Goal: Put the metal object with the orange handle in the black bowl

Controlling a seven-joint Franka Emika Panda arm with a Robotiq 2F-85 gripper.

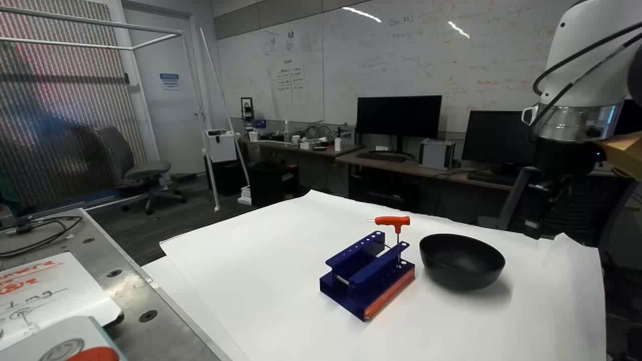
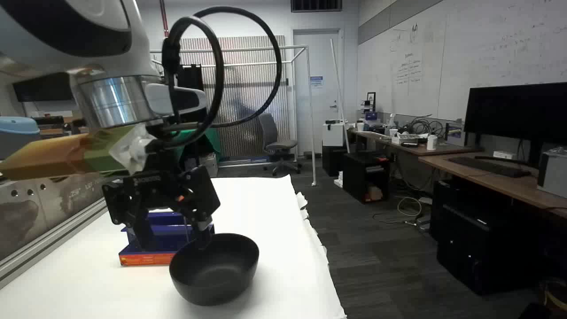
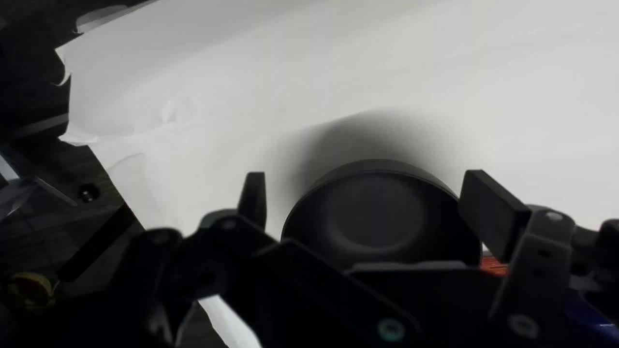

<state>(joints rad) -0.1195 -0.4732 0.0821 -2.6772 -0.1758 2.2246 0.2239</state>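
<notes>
The metal object with the orange handle (image 1: 392, 221) stands upright in a hole of the blue slotted rack, its thin shaft down and its T-shaped handle on top. In an exterior view only a small orange patch (image 2: 179, 198) shows between the gripper's parts, and in the wrist view the tool is hidden. The black bowl (image 1: 461, 268) sits beside the rack; it also shows in an exterior view (image 2: 215, 270) and in the wrist view (image 3: 382, 217). My gripper (image 2: 173, 237) is open and empty above the table near bowl and rack. In the wrist view its fingers (image 3: 370, 200) stand wide apart, with the bowl between them.
The blue rack (image 1: 361, 268) has an orange-red side and stands close to the bowl. White paper (image 1: 251, 281) covers the table. A metal bench (image 1: 145, 296) borders it. Desks with monitors (image 1: 399, 116) stand behind.
</notes>
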